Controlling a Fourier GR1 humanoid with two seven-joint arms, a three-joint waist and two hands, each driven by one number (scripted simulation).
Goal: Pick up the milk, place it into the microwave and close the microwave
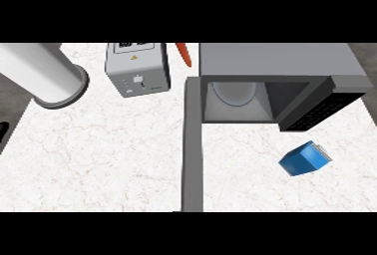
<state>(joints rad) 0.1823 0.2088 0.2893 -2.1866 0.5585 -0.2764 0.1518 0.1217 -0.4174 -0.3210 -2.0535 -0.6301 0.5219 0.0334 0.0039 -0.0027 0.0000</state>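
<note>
**Milk waiting on the tabletop, microwave open**

White marble tabletop (95, 159) fills most of our downward view, with dark floor showing at the far left and upper right edges. We see only a black sliver of our left hand at the far left edge and nothing of our right, so we cannot tell whether they are spread or closed.

At the upper right stands the microwave (280, 62), a grey box with its cavity facing us and a pale round plate (236, 92) inside. Its door (193, 144) is swung fully open, running as a long grey strip from the cavity's left edge down toward us. The dark control panel sits at the cavity's right.

The milk (305, 159), a small blue carton with a white top, lies tilted on the tabletop near the microwave, in front of its control panel and to the right of the door. It is outside the cavity and nothing touches it.

Also present: a silver toaster (137, 67) at the upper middle, an orange carrot (184, 54) just beside it, and a large white cylinder (44, 74) at the upper left.

We judge the task barely begun: picking up, placing inside and closing the door all remain.
</note>
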